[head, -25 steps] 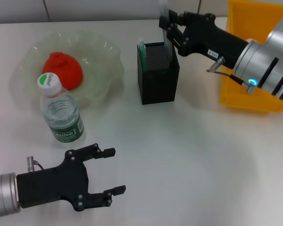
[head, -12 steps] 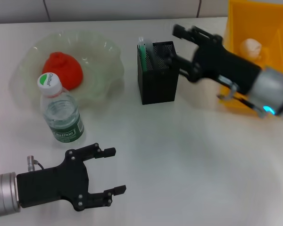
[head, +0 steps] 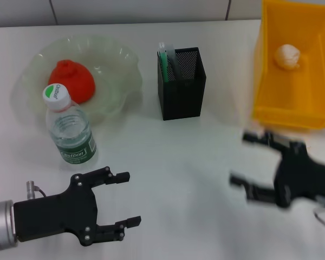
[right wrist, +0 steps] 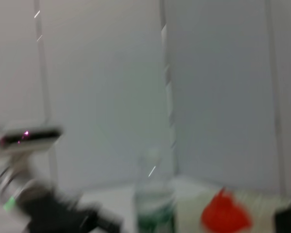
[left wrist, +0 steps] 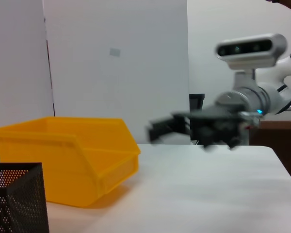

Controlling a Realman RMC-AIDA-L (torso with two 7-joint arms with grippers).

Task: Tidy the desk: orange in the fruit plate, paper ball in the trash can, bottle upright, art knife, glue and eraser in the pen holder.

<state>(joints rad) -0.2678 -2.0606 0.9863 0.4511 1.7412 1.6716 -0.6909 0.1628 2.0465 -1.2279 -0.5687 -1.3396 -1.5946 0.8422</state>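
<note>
A red-orange orange (head: 71,80) lies in the translucent fruit plate (head: 122,57) at the back left. The bottle (head: 70,127) stands upright in front of the plate. The paper ball (head: 288,56) rests inside the yellow trash can (head: 284,116) at the back right. Slim green and white items (head: 163,57) stick up from the black mesh pen holder (head: 181,89); which is the art knife or the glue I cannot tell, and the eraser is hidden. My left gripper (head: 129,198) hovers open and empty near the front left. My right gripper (head: 242,158) is open and empty at the front right.
In the left wrist view the yellow trash can (left wrist: 63,160) and the pen holder (left wrist: 17,196) stand before the right gripper (left wrist: 160,131). The right wrist view shows the bottle (right wrist: 155,204) and orange (right wrist: 225,216). A white wall lies behind the table.
My right gripper has let go of the slim item over the pen holder and pulled back to the table's front right, empty. The left gripper has barely shifted.
</note>
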